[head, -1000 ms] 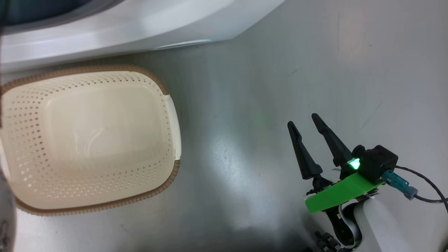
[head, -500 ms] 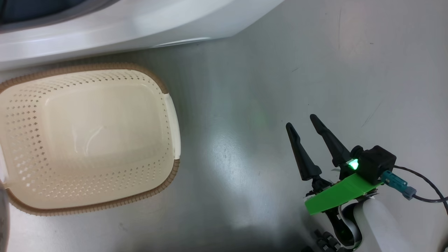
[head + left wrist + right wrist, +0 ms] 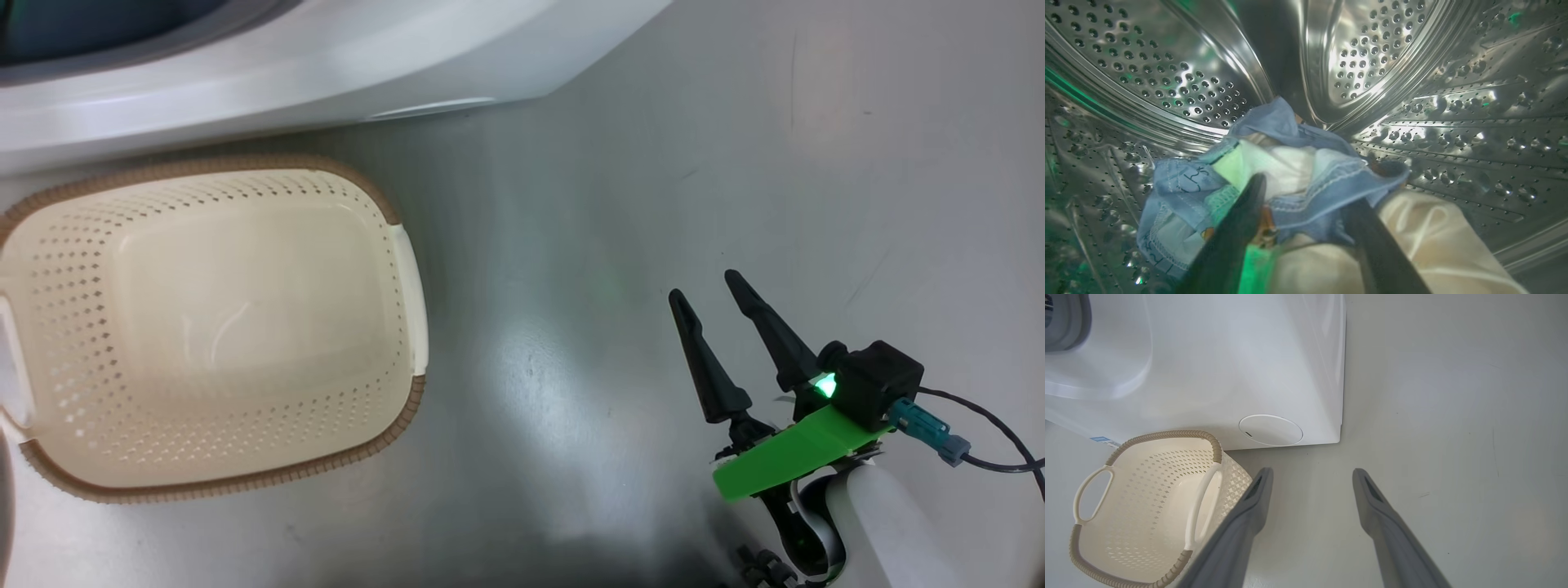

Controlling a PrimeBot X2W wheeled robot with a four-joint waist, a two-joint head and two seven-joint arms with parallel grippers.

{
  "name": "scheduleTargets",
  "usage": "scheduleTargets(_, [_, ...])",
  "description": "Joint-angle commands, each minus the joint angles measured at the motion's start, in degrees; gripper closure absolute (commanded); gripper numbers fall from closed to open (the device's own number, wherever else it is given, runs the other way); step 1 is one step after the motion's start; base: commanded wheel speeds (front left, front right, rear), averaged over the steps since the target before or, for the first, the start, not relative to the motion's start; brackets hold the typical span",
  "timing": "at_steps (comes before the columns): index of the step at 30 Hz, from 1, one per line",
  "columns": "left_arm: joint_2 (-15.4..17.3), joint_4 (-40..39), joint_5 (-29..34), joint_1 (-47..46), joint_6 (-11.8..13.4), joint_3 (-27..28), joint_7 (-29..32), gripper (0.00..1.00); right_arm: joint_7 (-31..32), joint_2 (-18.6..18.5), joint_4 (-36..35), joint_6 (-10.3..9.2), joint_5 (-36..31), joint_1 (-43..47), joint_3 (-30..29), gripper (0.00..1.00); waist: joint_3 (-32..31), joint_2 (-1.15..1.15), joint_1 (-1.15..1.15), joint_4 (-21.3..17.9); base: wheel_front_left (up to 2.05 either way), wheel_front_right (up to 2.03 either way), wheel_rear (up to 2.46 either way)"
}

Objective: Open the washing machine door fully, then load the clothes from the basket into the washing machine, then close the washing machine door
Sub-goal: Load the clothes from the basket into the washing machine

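We see the left pincer (image 3: pixel 1308 192) inside the perforated steel drum (image 3: pixel 1167 61) of the washing machine (image 3: pixel 326 57). Its two dark fingers (image 3: pixel 1241 228) are spread apart, so it is released. The clothes (image 3: pixel 1298 134), a bunched light-blue piece, lie across its tips and just beyond them. A cream cloth (image 3: pixel 1433 237) lies below, on the side of the right-hand finger in the wrist view. Past the bundle the drum wall curves away, with a raised rib straight ahead of the tips. There is open room above the fabric and on both sides of it.

The right pincer (image 3: pixel 704 286) hangs over the bare floor (image 3: pixel 612 204), also released, with nothing between its fingers. In its wrist view the machine's lower white corner lies ahead of the gap between the fingers, apart from the tips. A round flap (image 3: pixel 1270 430) sits low on the panel, ahead of the left-hand finger.

The basket (image 3: pixel 245 163) stands to this pincer's left, its smooth bottom bare. Its far rim is close under the machine's front, and we cannot tell whether they touch. To the right of this pincer, and ahead of it past the corner edge, the floor lies open.
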Motion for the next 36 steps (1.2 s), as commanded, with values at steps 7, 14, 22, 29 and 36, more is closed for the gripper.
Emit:
scheduleTargets(7, [0.94,-0.86,-1.46,2.54,0.98,1.29,-1.2,0.0,-0.27,-0.22,-0.55,0.09,-0.39,1.67,0.7,0.0,-3.15,0.0,0.0,1.25,0.0,0.0,0.0])
scheduleTargets(14, [-0.37,-4.11,-1.92,8.6,1.81,2.24,-1.26,0.0,-0.27,0.08,-0.21,0.09,-0.51,2.19,0.39,0.0,-7.48,0.0,0.0,2.36,0.0,0.0,0.0])
scheduleTargets(22, [-1.55,-8.73,-2.29,16.05,2.73,3.8,-1.27,0.0,-0.27,0.22,0.5,0.09,-0.23,3.24,0.35,0.0,-12.69,0.0,0.0,3.41,0.0,0.0,0.0])
scheduleTargets(29, [-3.1,-15.72,-2.29,23.5,3.14,5.11,-1.28,0.0,-0.27,0.52,1.55,0.09,-0.01,4.75,0.55,0.0,-18.05,0.0,0.0,4.55,0.0,0.0,0.0])
scheduleTargets(36, [-3.73,-25.78,-1.44,33.93,3.51,5.82,-1.28,0.0,-0.27,0.81,2.54,0.09,0.05,6.84,0.31,0.0,-24.22,0.0,0.0,5.22,0.0,0.0,0.0])
